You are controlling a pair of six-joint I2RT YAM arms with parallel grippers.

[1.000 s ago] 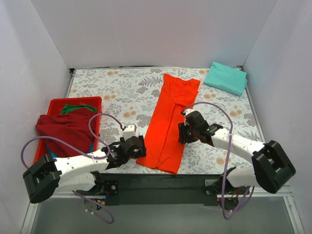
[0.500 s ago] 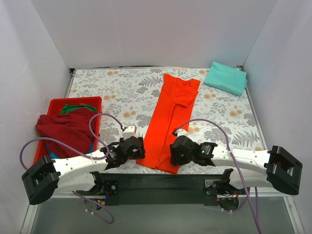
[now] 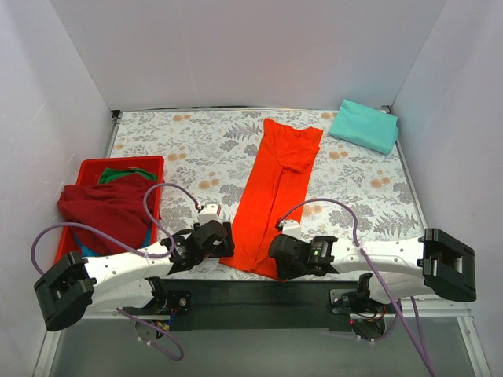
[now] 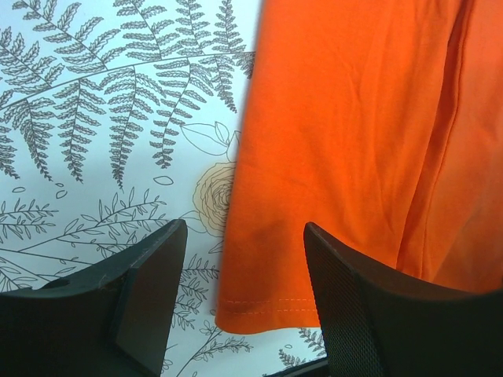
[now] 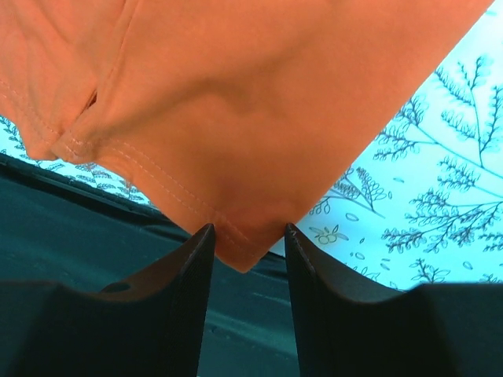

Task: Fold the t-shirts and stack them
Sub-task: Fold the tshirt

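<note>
Orange-red t-shirt (image 3: pixel 277 188) lies as a long strip mid-tabletop (image 3: pixel 181 149), cross folds not yet made. The mint-teal t-shirt (image 3: pixel 364 126) sits folded far right, and the maroon t-shirt (image 3: pixel 102 208) waits in the tray (image 3: pixel 90 166). Left gripper (image 4: pixel 244 259) and right gripper (image 5: pixel 247 236) straddle its hem corners at the near edge, jaws spread, clamping nothing.

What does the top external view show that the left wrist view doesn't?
Only the top external view shows the folded mint-teal shirt, the red tray holding the maroon shirt, and the right gripper. Only the left wrist view shows the hem stitching between the fingers of the open left gripper. Both show the orange-red shirt lying on the floral table.
</note>
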